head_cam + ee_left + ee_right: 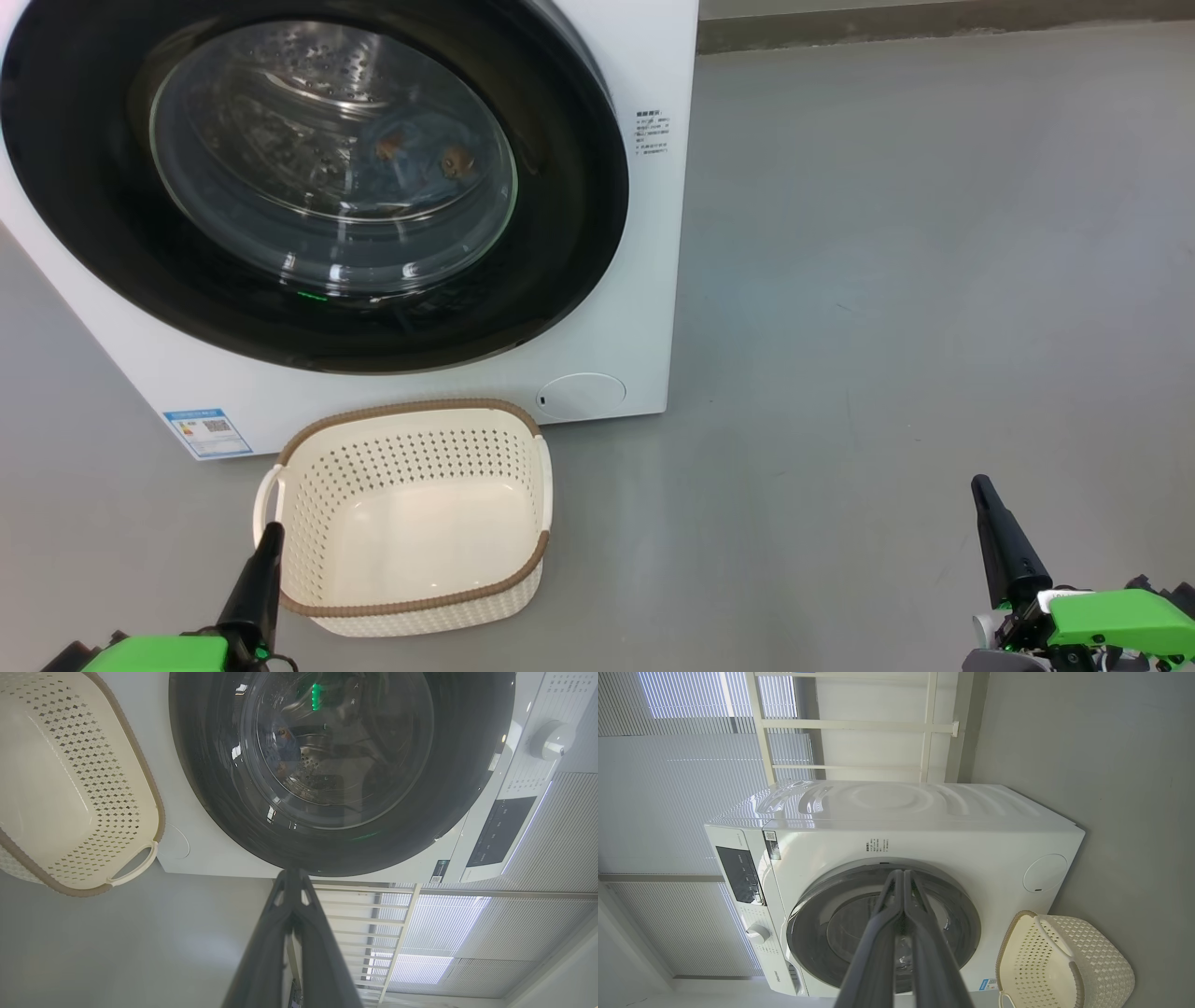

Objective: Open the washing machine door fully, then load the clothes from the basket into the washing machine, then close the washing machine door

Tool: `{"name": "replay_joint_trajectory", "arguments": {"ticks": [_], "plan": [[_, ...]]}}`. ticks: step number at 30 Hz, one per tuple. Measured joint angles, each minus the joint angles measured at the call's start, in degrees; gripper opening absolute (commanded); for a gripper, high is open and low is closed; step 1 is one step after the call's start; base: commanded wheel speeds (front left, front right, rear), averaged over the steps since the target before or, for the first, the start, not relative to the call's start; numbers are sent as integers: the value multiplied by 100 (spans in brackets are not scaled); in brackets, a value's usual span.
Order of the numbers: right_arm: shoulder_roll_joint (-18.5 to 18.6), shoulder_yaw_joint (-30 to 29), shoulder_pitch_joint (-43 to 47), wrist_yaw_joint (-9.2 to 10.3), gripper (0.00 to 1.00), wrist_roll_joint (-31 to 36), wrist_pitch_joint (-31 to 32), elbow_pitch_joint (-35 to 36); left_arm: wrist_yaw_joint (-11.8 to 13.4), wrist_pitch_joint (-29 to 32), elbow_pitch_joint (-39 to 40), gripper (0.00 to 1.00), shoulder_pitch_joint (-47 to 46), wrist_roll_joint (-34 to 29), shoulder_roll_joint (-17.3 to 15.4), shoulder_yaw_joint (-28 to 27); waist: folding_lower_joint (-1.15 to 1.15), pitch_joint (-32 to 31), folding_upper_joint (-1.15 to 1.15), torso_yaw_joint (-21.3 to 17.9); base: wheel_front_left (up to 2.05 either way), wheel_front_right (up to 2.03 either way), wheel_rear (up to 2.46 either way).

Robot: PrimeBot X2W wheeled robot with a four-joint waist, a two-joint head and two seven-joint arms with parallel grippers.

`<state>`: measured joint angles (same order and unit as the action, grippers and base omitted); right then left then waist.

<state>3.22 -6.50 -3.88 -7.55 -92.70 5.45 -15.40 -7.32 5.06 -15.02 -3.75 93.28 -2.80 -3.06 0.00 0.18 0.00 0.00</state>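
The white washing machine (644, 280) stands ahead with its round black-ringed door (560, 233) shut against the front. Behind the glass bowl lie the light blue clothes (420, 159) with orange-brown figures, inside the drum. On the floor before the machine sits the cream perforated basket (308, 467), with nothing in it. My left gripper (273, 534) is shut, its tip beside the basket's left handle. Away to the right over bare floor, my right gripper (980, 485) is shut too. The door (224, 802) and basket (154, 812) also show in the left wrist view, the machine (971, 826) in the right wrist view.
Grey floor (887, 280) stretches to the right of the machine up to a skirting board at the back wall. A control panel and dial (758, 933) sit on the machine's top front. Window blinds and a white rail (850, 725) stand behind the machine.
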Motion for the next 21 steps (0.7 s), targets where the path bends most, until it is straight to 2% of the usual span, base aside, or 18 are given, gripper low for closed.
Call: {"name": "replay_joint_trajectory", "arguments": {"ticks": [21], "plan": [[-3, -25, 0, 0, 0, 0, 2, 0, 0, 32, -1, 0, 0, -1, 4, -38, 0, 0, 0, 0, 0, 0, 0]]}}
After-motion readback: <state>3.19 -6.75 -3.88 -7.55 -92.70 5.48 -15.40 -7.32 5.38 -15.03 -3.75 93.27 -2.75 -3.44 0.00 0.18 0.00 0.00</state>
